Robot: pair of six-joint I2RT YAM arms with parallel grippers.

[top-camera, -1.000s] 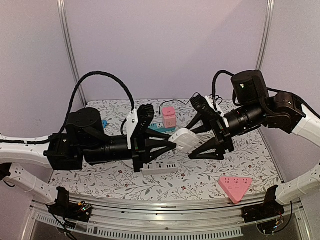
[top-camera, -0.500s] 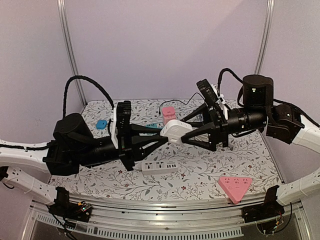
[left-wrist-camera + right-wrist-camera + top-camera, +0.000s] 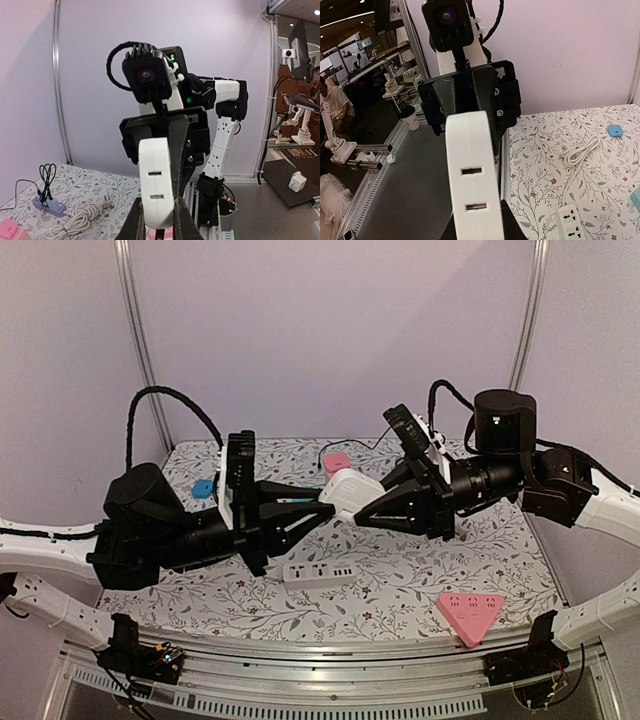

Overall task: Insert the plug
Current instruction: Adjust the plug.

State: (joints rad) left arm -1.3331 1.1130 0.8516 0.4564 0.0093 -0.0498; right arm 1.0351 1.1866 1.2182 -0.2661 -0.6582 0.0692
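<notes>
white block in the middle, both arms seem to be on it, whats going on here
The two robot arms hold one white rectangular plastic adapter block between them, in the air above the floral-patterned table. The left claw grips it from one side and the right claw from the other, both shut on it. The white plastic power strip lies on the table below them, untouched. The block is not seated in any socket yet.

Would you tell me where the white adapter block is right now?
Top view: the white adapter block hangs mid-air at centre, pinched between the left gripper and right gripper, above the power strip.
</notes>
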